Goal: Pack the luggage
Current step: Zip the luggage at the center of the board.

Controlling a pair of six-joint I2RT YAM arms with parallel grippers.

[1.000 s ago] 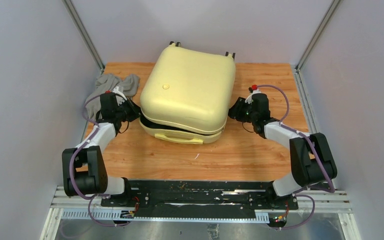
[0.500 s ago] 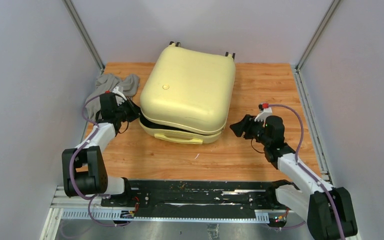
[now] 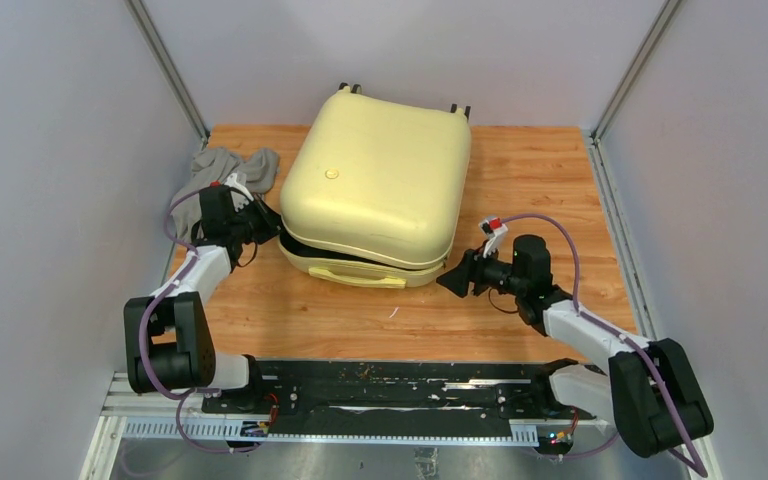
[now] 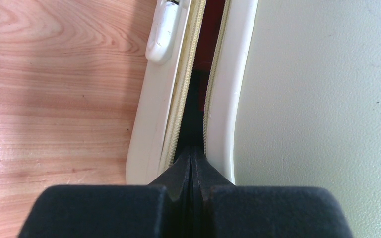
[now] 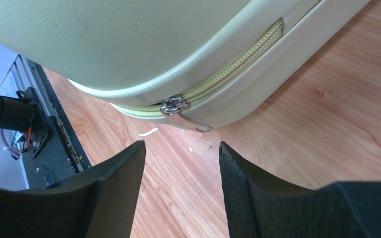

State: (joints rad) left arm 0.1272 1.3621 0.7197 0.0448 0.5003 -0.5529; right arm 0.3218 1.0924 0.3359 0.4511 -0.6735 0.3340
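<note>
So: the luggage (image 3: pixel 380 190) lies flat mid-table (image 3: pixel 520 170), lid down but not zipped. Its seam gapes on the left arm's side, w/ dark lining showing between the zip rows. The zip slider (image 5: pixel 172 105), a wire pull hanging off it, sits on the near corner facing the right gripper (image 5: pixel 181 146). It is straight ahead of the fingers and a bit above their gap, near but not touching. The seam runs crosswise to those fingers. That gripper is about half open and empty. The left gripper (image 4: pixel 193 161) is pressed shut, tips wedged into the open seam. Whether it pinches lining there is hidden, prob. nothing. The right arm is far nearer the slider, so grabbing the pull looks like its job. A grey cloth (image 3: pixel 230 165) lies beyond the left gripper, outside the case.
</note>
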